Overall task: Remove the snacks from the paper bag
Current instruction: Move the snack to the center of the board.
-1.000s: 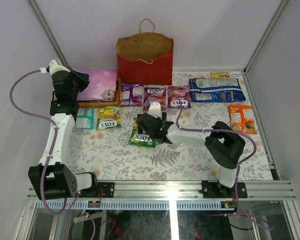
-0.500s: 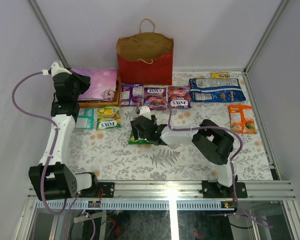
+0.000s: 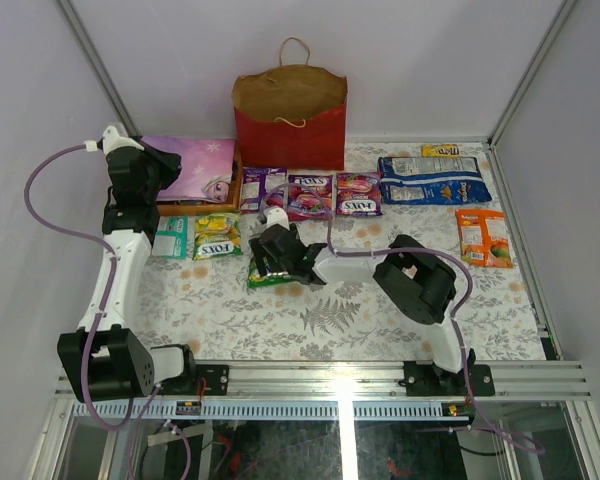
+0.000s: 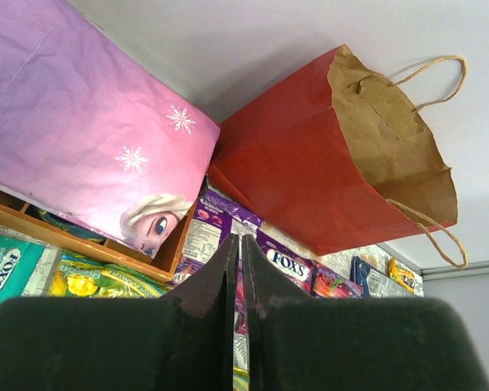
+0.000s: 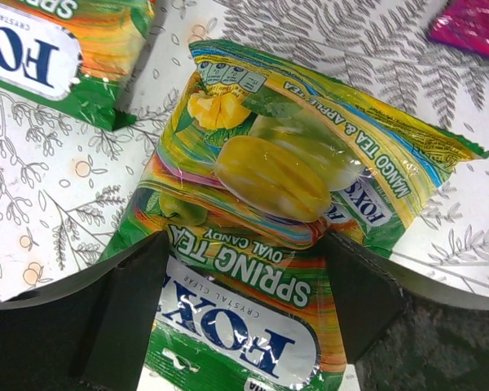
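Red paper bag (image 3: 288, 125), one only, upright and open-mouthed against the back wall (image 3: 400, 60), back loop handle up, front one folded down. Nine snacks out on the table (image 3: 380, 325) before it: three purple Fox's bags (image 3: 311, 195) side by side just in front of the paper bag; two green Fox's bags (image 3: 218, 236); one teal packet (image 3: 170, 238); one blue-white bag (image 3: 432, 180) with one small yellow bar (image 3: 440, 150) just behind it; one orange packet (image 3: 483, 236) close to the right edge. Right gripper (image 5: 244, 244) low over the nearer green bag (image 5: 261, 163), fingers (image 5: 122, 309) wide apart yet pressed to both its sides, pinching it across its width. Left gripper (image 4: 237, 240) raised at the far left, fingers pressed together on nothing, beside one orange tray (image 4: 81, 236) carrying one purple patterned item (image 4: 81, 122). Open cloth along the whole near strip, between packets and arm bases; back right corner crowded.
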You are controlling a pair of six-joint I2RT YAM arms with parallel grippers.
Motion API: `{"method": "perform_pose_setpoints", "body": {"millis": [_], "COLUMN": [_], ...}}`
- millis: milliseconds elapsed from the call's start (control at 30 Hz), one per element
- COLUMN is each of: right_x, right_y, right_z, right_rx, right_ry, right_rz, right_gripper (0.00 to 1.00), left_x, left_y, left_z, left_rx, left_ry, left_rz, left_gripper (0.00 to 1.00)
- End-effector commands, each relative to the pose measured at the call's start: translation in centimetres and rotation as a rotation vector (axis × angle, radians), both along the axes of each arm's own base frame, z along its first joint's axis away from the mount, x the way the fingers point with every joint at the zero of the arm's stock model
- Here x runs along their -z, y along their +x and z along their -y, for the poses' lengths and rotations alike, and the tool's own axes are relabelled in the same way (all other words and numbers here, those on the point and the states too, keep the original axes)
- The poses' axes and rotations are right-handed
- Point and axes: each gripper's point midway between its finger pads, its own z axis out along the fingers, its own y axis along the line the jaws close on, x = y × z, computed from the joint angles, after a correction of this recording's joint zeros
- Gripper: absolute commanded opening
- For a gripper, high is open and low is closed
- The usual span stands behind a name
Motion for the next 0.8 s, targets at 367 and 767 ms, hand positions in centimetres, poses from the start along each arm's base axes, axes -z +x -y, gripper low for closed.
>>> {"method": "perform_pose_setpoints", "body": {"millis": [367, 767], "right_x": [2.1, -14.7], "right_y": [5.0, 7.0], "right_z": [-1.0, 7.9], "right_rx": [-0.030, 0.102], "right_ry": [-0.048, 0.202], "right_rz": [-0.043, 0.184], "right_gripper": [0.83, 0.99], "left_x": [-0.4, 0.7], "left_y": [0.4, 0.9], "left_z": [-0.1, -0.1], "left_rx": [0.022, 0.035], "left_ry": [0.037, 0.065], "left_rz": [0.044, 0.019], "left_gripper": [0.04, 0.04]}}
